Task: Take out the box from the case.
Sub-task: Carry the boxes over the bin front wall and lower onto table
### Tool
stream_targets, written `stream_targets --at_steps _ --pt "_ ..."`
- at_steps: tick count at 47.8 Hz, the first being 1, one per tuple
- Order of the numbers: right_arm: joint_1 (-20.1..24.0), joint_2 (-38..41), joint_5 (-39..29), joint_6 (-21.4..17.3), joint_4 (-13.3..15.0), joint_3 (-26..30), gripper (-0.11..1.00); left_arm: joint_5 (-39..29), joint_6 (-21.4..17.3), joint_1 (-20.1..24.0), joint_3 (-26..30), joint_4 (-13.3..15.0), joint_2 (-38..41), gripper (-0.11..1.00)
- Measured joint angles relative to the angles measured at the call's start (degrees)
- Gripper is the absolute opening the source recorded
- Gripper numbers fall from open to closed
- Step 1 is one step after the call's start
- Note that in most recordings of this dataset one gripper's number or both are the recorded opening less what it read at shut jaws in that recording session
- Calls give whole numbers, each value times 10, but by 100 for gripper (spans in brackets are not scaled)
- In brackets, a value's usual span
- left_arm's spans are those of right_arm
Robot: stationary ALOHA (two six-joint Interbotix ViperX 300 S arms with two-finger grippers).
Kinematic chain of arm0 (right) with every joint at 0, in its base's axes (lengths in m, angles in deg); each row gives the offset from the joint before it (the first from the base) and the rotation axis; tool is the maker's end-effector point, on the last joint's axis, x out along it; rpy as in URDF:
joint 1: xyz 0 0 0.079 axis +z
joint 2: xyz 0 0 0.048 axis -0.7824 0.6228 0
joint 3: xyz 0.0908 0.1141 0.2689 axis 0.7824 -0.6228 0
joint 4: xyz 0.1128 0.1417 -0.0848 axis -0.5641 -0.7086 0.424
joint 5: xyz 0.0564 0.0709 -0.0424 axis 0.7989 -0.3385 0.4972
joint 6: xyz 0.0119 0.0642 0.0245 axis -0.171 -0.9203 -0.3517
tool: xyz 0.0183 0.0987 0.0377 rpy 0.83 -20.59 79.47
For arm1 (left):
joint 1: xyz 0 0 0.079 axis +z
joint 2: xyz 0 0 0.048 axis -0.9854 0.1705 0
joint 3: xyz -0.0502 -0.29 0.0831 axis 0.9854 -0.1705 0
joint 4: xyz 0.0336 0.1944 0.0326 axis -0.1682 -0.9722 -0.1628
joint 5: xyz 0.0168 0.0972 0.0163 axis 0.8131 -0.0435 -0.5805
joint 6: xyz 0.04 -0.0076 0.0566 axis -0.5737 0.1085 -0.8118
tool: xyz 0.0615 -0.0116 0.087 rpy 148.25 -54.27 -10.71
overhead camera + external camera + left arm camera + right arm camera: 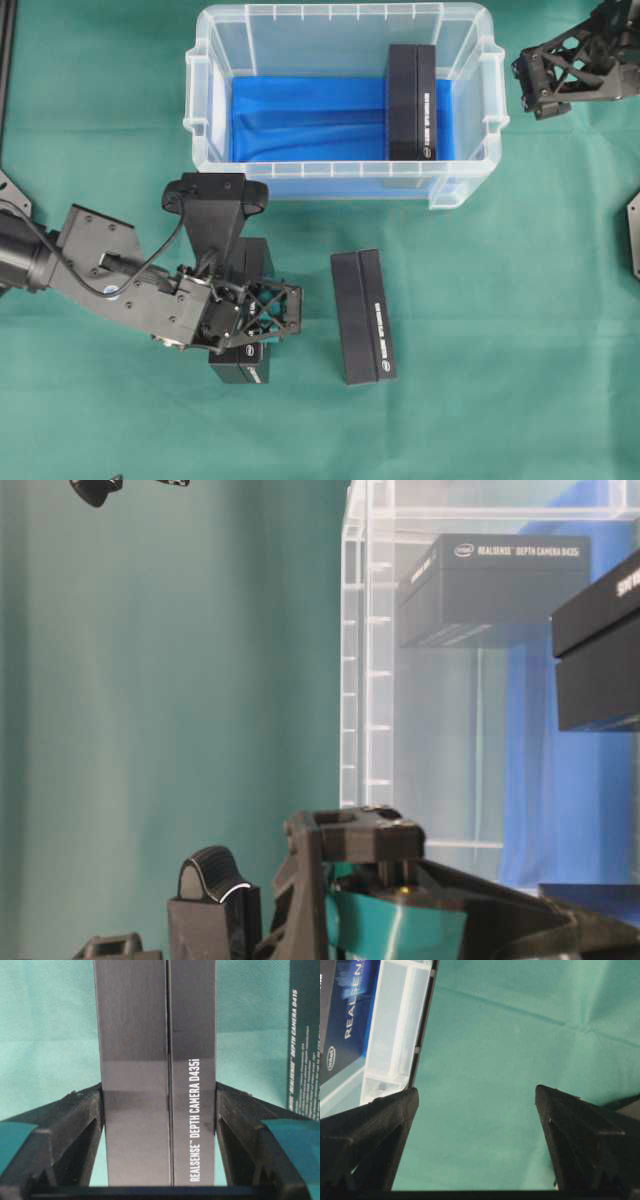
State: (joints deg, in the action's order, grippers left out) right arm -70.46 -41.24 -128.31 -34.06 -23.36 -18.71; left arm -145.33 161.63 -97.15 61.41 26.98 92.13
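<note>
The case (203, 100) is a clear plastic bin with a blue lining, at the top centre. One black box (412, 100) lies inside it at the right end, also visible through the wall (500, 580). My left gripper (262, 318) is shut on a second black box (240, 370) over the green cloth, in front of the case's left end. In the left wrist view both fingers (80, 1125) press the sides of this box (157, 1060). A third black box (363, 315) lies on the cloth. My right gripper (476, 1091) is open and empty beside the case's right end.
Green cloth covers the table. The right arm (575, 60) hovers at the top right corner, just past the case's right handle (493, 90). The case's clear wall (395, 1025) shows at the left of the right wrist view. The third box's edge (305, 1035) shows beside the held one.
</note>
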Motion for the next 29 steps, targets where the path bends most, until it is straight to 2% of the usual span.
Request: stream_targets --at_steps 14,24,26,29 --pt "2 1 0 0 0 -1 92 45 -1 -2 -22 1 -1 61" --pt "5 0 0 0 0 0 92 51 -1 -1 -25 4 -1 62" --pt "6 0 -1 0 0 0 92 50 -2 -2 -25 6 -1 69" --pt "6 0 0 0 0 -1 92 51 -1 -1 -25 12 -1 86"
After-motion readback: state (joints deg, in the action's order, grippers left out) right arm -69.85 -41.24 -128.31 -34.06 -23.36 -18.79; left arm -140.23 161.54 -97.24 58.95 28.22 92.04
